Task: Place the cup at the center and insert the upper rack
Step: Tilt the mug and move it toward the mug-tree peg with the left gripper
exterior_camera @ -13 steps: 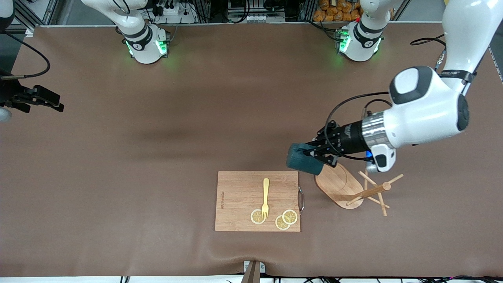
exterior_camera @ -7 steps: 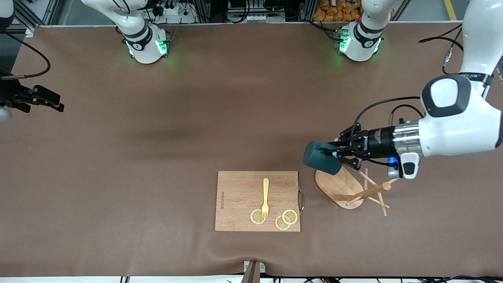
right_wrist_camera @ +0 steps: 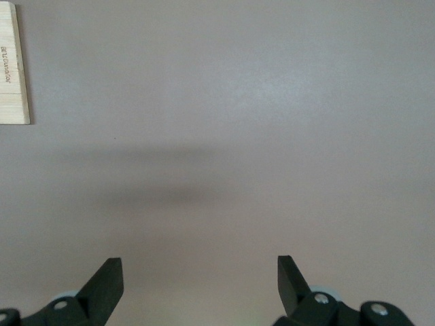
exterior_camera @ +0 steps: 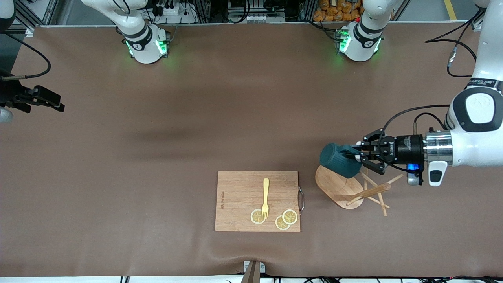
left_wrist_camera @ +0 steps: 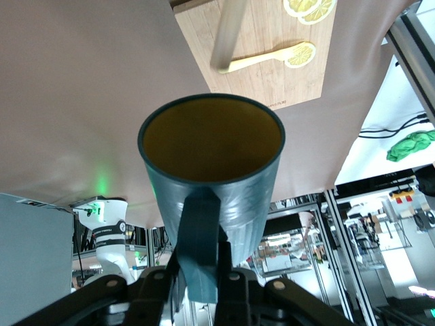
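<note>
Your left gripper [exterior_camera: 358, 158], clamped on the cup [exterior_camera: 340, 160] by its handle, hangs over the upper rack [exterior_camera: 355, 187]. The right gripper [right_wrist_camera: 200, 282] waits, jaws apart. Next, you'd carry the cup toward table center.

Open tabletop [exterior_camera: 165, 157] toward the right arm's end — cutting board [exterior_camera: 239, 196] and upper rack [exterior_camera: 346, 190] crowd the near middle.

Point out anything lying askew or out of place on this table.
The mug tree lies tipped on its side beside the cutting board, its pegs on the table. The left pincer holds the cup sideways over its base.
</note>
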